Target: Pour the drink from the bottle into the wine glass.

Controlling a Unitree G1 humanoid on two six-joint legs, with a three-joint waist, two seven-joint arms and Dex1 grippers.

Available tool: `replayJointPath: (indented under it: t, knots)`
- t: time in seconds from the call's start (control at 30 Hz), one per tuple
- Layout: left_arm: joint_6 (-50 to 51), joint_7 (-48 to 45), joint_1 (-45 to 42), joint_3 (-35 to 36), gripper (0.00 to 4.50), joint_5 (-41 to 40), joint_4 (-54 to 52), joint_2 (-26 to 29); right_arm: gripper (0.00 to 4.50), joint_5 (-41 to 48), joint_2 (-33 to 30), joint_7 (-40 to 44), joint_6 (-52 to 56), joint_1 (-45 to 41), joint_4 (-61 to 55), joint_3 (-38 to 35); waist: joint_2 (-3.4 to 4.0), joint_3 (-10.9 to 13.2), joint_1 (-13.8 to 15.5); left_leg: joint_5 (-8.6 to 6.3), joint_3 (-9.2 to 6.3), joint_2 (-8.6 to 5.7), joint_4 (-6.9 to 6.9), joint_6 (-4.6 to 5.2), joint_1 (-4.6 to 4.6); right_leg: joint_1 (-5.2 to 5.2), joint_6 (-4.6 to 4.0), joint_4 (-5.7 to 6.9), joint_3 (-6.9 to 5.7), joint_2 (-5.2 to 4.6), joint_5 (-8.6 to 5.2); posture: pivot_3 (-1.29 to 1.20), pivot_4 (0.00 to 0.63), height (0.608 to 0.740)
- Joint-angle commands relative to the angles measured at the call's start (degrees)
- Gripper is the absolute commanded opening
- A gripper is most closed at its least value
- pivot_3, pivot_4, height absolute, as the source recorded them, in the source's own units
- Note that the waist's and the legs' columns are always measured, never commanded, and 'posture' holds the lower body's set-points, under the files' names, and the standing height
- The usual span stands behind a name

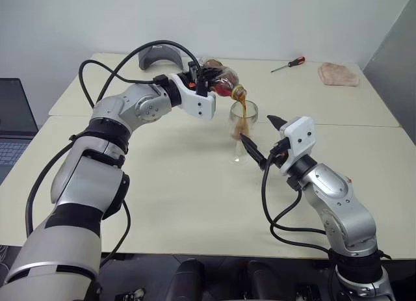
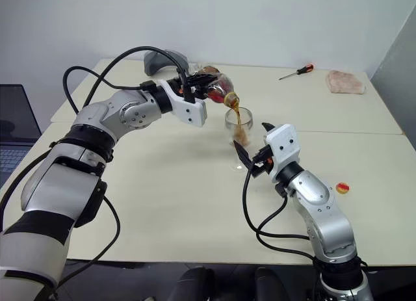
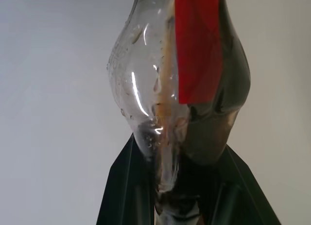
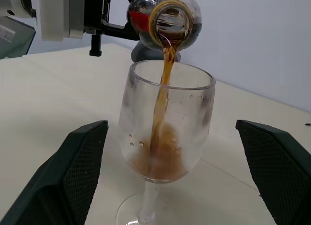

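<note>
One bottle point(image 1: 220, 80) is gripped by the left claw point(image 1: 203, 78), tipped mouth-down above the one wine glass point(image 1: 243, 129), which stands upright on the tabletop point(image 1: 182, 203) near its middle, just on the near side of the seam between the two table halves. A single stream of the drink point(image 4: 163, 94) runs from the bottle's open mouth into the bowl, where a dark brown pool has gathered at the bottom. The left claw is clamped shut around the bottle's narrow waist. The right claw point(image 4: 170, 181) is spread wide, its two fingers point(image 4: 73, 176) standing either side of the glass without touching it. Toward the far edge lie one screwdriver point(image 1: 288, 64) and, near the far right corner, one pinkish cloth point(image 1: 338, 74); one grey curved object point(image 1: 159, 56) sits at the far edge behind the left arm. One small yellow cap point(image 2: 342, 188) lies near the right edge.
</note>
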Motion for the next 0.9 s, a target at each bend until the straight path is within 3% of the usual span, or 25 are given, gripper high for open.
replayJointPath:
  t: [0.03,0.9]
  knots:
    - [-0.6,1.6,-2.9,0.5,0.74,-0.6,-0.7,0.9,4.5,-0.2,0.3,-0.1,-0.7,-0.1,-2.1,0.2,0.0,0.0,0.0,0.0,0.0,0.0,0.0,0.0,0.0,-0.01,0.0,0.02,0.0,0.0,0.0,0.0,0.15,0.74]
    - [-0.2,2.8,-3.8,-0.4,0.74,-0.3,0.5,1.3,4.5,-0.4,1.0,0.4,-0.6,-0.1,-1.7,0.0,0.0,0.0,0.0,0.07,0.0,-0.01,0.02,0.0,0.0,-0.05,0.0,0.14,0.01,0.0,0.0,0.0,0.15,0.74]
